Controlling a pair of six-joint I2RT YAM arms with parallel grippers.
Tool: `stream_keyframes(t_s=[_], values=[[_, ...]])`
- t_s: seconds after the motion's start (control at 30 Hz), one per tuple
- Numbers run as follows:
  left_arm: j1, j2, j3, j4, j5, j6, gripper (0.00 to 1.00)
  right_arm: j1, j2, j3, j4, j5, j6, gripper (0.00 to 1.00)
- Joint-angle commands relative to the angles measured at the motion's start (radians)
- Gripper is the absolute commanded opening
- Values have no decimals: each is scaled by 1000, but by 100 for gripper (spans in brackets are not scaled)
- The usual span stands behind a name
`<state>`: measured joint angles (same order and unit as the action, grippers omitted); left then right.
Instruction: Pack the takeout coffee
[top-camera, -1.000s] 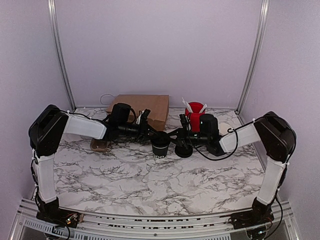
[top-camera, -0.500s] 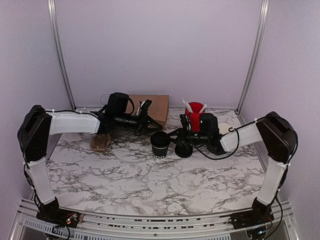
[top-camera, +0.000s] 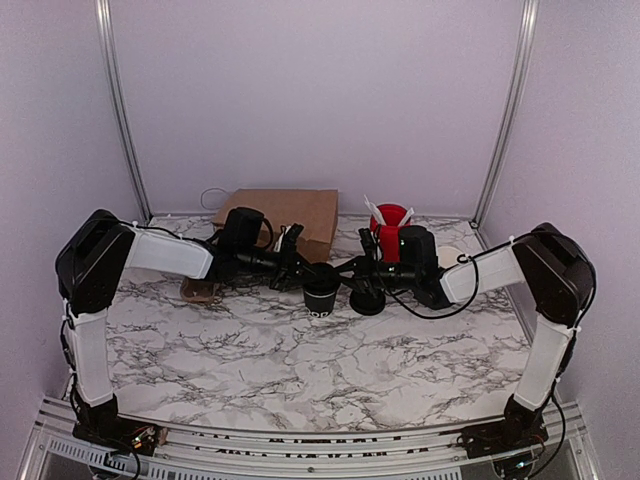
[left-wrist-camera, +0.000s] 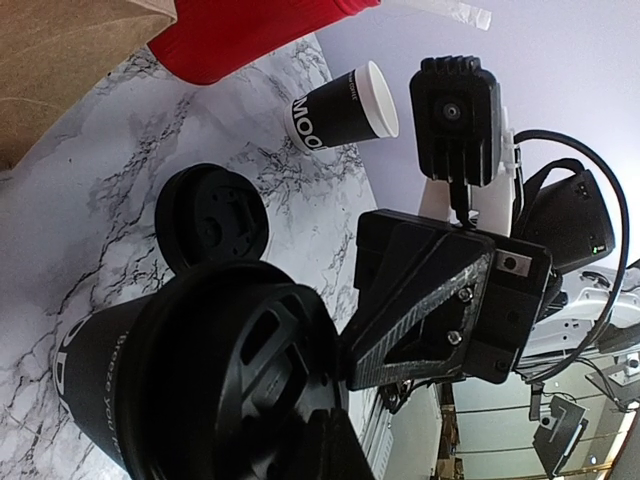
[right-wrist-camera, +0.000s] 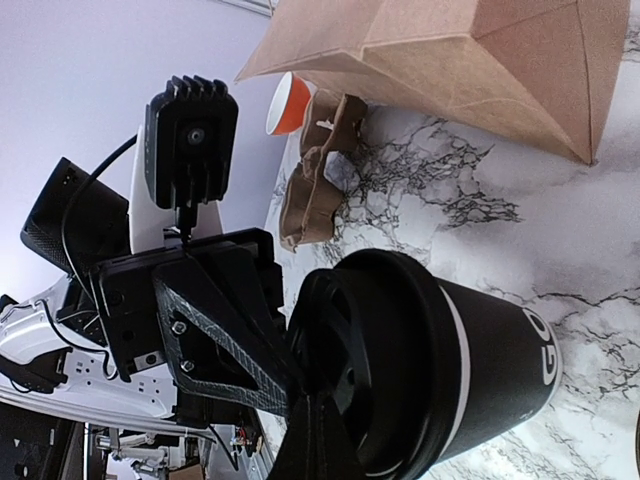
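The small black paper coffee cup with white lettering (top-camera: 322, 293) stands with its lid on in the middle of the tabletop (top-camera: 300, 370). The left pincer (top-camera: 298, 268) and the right pincer (top-camera: 346, 276) are both at its top, and I cannot tell if either grips it. I judge the step is securing the lid; next, one pincer must hold the cup upright and carry it to the brown paper bag (top-camera: 290, 208).

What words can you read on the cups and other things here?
"MOO": white letters on the second black cup, left wrist view; rest turned away.
"GO": white letters low on the takeout coffee cup, right wrist view.
"Breeze you": small print on the same cup, left wrist view; blurred, unsure.
Top view: the cup's lettering is too small to read.
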<state>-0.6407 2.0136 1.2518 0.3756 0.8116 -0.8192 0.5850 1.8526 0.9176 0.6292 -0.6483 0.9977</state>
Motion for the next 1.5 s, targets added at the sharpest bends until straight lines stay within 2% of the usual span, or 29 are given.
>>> stream_keyframes(t_s=[0.0,0.23,0.6,0.73,0.93,1.13,1.37,1.47], values=[[1,-52,10,-124,-25,29,0,0,24,-5,-94,16,-9,0],[2,-157,50,-129,-14,37,0,-1,31,0,-93,15,-8,0],[26,58,-27,-128,-55,22,0,2,42,1,-88,15,-3,0],[24,46,-35,-142,-67,33,0,9,41,14,-85,9,0,0],[25,30,20,-289,-109,117,0,10,-1,104,-92,-16,-24,0],[21,33,26,-307,-114,128,0,5,-89,176,-124,13,-95,0],[17,31,33,-312,-119,135,0,-6,3,64,2,-4,-16,0],[15,32,37,-315,-119,137,0,-7,73,39,-6,-12,-6,0]])
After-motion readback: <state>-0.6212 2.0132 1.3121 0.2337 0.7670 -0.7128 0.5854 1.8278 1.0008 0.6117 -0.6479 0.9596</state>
